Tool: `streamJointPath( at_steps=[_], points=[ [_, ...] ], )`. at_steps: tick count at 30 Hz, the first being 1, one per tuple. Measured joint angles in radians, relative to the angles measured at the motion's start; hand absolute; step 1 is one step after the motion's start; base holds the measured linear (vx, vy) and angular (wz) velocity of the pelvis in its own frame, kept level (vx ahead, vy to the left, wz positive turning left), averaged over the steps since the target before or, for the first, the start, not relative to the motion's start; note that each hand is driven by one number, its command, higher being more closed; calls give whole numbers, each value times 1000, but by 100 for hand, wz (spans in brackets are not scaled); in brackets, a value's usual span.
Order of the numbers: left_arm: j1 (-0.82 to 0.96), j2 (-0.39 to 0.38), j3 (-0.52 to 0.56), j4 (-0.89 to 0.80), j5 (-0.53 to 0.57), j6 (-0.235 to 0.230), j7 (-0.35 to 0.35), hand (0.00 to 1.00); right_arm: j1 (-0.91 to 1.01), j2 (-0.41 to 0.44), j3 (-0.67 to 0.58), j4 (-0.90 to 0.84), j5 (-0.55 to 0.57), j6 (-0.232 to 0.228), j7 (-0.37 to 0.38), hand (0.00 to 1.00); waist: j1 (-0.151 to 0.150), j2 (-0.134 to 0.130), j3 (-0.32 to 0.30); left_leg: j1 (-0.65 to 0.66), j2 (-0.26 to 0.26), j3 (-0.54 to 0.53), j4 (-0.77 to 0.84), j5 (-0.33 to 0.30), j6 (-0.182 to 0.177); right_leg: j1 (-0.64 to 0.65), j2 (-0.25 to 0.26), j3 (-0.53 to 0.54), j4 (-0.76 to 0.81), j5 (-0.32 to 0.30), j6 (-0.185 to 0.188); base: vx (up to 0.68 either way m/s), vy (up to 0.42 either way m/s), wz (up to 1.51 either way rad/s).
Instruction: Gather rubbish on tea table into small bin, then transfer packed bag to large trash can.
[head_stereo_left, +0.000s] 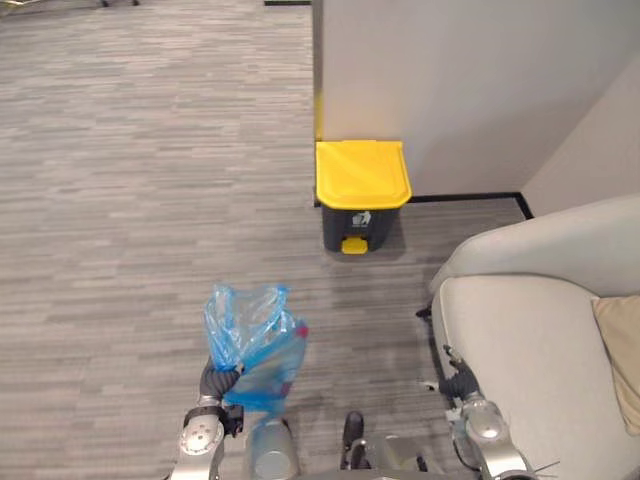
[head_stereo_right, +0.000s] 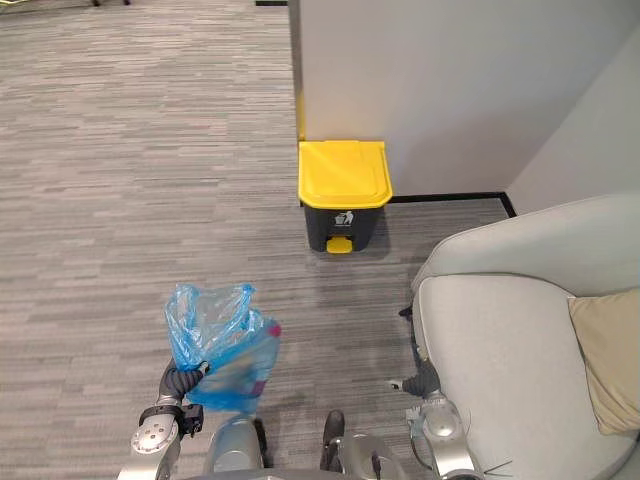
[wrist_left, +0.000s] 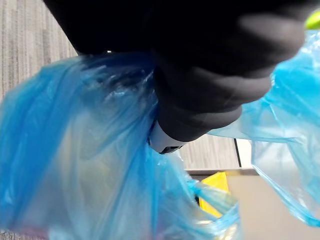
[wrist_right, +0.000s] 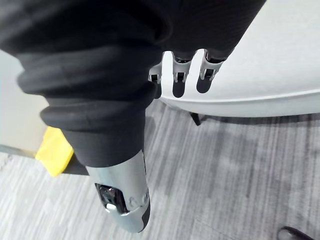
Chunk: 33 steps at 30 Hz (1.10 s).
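Left hand (head_stereo_left: 216, 381) clenched on blue rubbish bag (head_stereo_left: 255, 345); yellow-lidded trash can (head_stereo_left: 361, 195), lid down, lies far and right of it; right hand (wrist_right: 179, 69) slack-fingered by armchair (head_stereo_left: 530, 350)

**Blue bag aloft, trash can shut by the wall**

The blue bag (head_stereo_left: 255, 345) is thin, see-through plastic, crumpled, with something pinkish showing through its side. It hangs clear of the carpet, its neck bunched in the curled left hand (head_stereo_left: 218, 380) and its loose top flaring above the grip. The large trash can (head_stereo_left: 362, 195) stands upright against the wall, well apart from the bag. It has a dark grey body, a closed yellow lid (head_stereo_left: 362, 172) and a yellow pedal (head_stereo_left: 353, 245) at its foot.
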Motion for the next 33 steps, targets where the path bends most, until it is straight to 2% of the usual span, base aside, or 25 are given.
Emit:
streamJointPath(
  at_steps=[2, 3, 4, 5, 6, 7, 9, 10, 11, 12, 14, 15, 17, 18, 19, 20, 21, 23, 24, 25, 27, 28, 30, 31, 33],
  points=[
    [3, -13, 11, -4, 0, 0, -9, 100, -9, 0, -16, 8, -1, 0, -1, 0, 13, 11, 3, -3, -43, -24, -298, 74, -21, 39, -4, 41, -20, -17, 30, 364, 150, -69],
    [2, -18, 12, -7, 0, 0, -9, 100, -9, -2, -20, 11, -1, 0, -2, 0, 22, 15, 3, -3, -50, -29, -379, 123, -18, 53, -3, 59, -27, -28, 42, 481, 280, -99],
    [7, -30, 30, -9, 0, 0, -10, 100, -10, 0, -12, 16, -1, 3, -3, 0, 47, 14, 1, 34, -56, -26, -423, 245, -17, 76, -7, 102, -26, -57, 71, 403, 250, -80],
    [14, -32, 40, -9, 0, 0, -10, 100, -11, 3, -8, 15, -1, 3, -4, 0, 48, 11, -1, 40, -65, -28, -420, 270, 2, 84, -14, 112, -25, -71, 82, 583, 338, -70],
    [11, -33, 54, -19, 0, 0, -10, 100, -9, 5, 0, 15, -1, 2, -4, 0, 43, -23, -16, 29, -105, -27, -382, 248, 46, 74, -57, 123, 14, -122, 113, 444, 226, -16],
    [12, -35, 57, -25, 0, 0, -10, 100, -5, 6, 0, 16, -1, 2, -4, 0, 42, -35, -22, 27, -120, -20, -365, 225, 60, 63, -76, 126, 56, -150, 134, 453, 210, -20],
    [22, -40, 66, -24, -2, 3, -8, 100, -19, 10, 0, 30, -5, 3, -5, 0, 44, -47, -24, 66, -143, 25, -336, 153, 81, -31, -121, 124, 323, -209, 228, 410, 164, -35],
    [42, -35, 66, -26, -3, 4, -6, 100, -28, 21, 3, 38, -9, 4, -5, 0, 36, -47, -23, 130, -158, 39, -319, 110, 105, -101, -162, 109, 561, -182, 332, 458, 187, -33],
    [43, -31, 65, -26, -3, 5, -4, 100, -27, 25, 5, 39, -9, 4, -5, 0, 31, -48, -23, 156, -163, 41, -317, 94, 110, -130, -178, 100, 647, -165, 352, 476, 160, 2],
    [59, -18, 62, -28, -4, 6, 11, 100, -24, 34, 5, 43, -10, 4, -5, 0, 15, -47, -22, 217, -172, 39, -314, 61, 124, -173, -222, 48, 791, -186, 310, 380, 93, 18],
    [61, -6, 63, -38, -5, 6, 21, 100, -23, 35, 8, 43, -10, 5, -6, 0, 11, -45, -21, 272, -173, 37, -332, 39, 122, -227, -251, -24, 790, -220, 246, 512, 52, 18],
    [58, 6, 64, -47, -5, 6, 31, 100, -28, 33, 14, 43, -10, 5, -6, 0, 7, -42, -20, 295, -170, 15, -350, 39, 121, -269, -246, -67, 704, -238, 213, 550, -6, 25],
    [34, 9, 69, -44, -6, 6, 33, 100, -29, 21, 14, 45, -10, 5, -6, 0, -12, -28, -12, 321, -148, -30, -364, 40, 119, -296, -195, -86, 515, -230, 192, 481, -80, 57],
    [18, 12, 74, -44, -6, 5, 33, 100, -21, 8, 14, 46, -10, 6, -6, 0, -12, -26, -9, 344, -135, -50, -364, 46, 79, -298, -147, -68, 336, -153, 172, 431, -106, 62],
    [15, 14, 77, -45, -6, 4, 33, 100, -11, 4, 13, 44, -10, 6, -6, 0, -12, -33, -14, 358, -140, -61, -362, 43, 66, -280, -135, -49, 225, -75, 167, 455, -143, 71],
    [19, 29, 79, -46, -6, 1, 33, 100, 18, 0, 10, 38, -10, 5, -10, 0, -13, -56, -23, 374, -158, -94, -344, 13, 23, -249, -134, -12, 79, 139, 144, 458, -154, 79],
    [-5, 1, 83, -15, -5, 4, 33, 100, 27, -24, -8, 52, -9, 16, -15, 0, -13, -3, -30, 366, -118, -126, -284, -21, 0, -234, -113, -47, 108, 175, 110, 444, -139, 75],
    [-7, -3, 82, -27, -5, -2, 31, 100, 33, -23, -12, 18, -9, 14, -19, 0, -16, -1, -31, 319, -97, -127, -179, 6, -44, -205, -112, -75, 94, 114, 107, 384, -138, 53],
    [-12, -19, 83, -28, -6, -2, 30, 100, 33, -23, -15, -7, -8, 14, -21, 0, -19, 17, -19, 239, -61, -119, -1, 31, -71, -161, -91, -96, 65, 100, 96, 405, -144, 44],
    [-11, -24, 82, -28, -6, -1, 30, 100, 32, -16, -15, -8, -7, 14, -22, 0, -13, 14, -17, 200, -29, -107, 81, 18, -66, -133, -86, -102, 46, 96, 90, 311, -76, 28],
    [-4, -31, 73, -27, -6, -1, 28, 100, 33, 3, -17, -17, -6, 14, -25, 0, 2, -5, -8, 153, 5, -58, 132, -11, -16, -70, -85, -104, 12, 88, 85, 260, -27, -1],
    [-1, -32, 60, -27, -6, -1, 26, 100, 33, 9, -18, -28, -4, 11, -33, 0, 21, -13, -7, 131, 5, -45, 83, -20, -1, -54, -93, -97, 2, 84, 92, 224, 10, -13],
    [-2, -39, 54, -27, -6, -1, 23, 100, 23, 10, -25, -31, 1, 7, -39, 0, 23, -9, -9, 105, 3, -43, -47, -12, -1, -52, -97, -91, 1, 82, 100, 158, 131, -14],
    [-6, -44, 50, -17, -6, -1, 12, 100, 22, 11, -41, -31, 1, 5, -39, 0, 19, 13, -11, 99, 6, -45, -228, 78, 3, -50, -90, -92, 2, 72, 131, 153, 248, -11],
    [-14, -36, 44, 4, -6, 1, 8, 100, 20, 27, -53, 2, 1, 8, -39, 0, 21, -4, -6, 127, -22, -34, -277, 129, 6, -38, -105, -76, -10, 73, 162, 138, 218, -3]
  ],
)
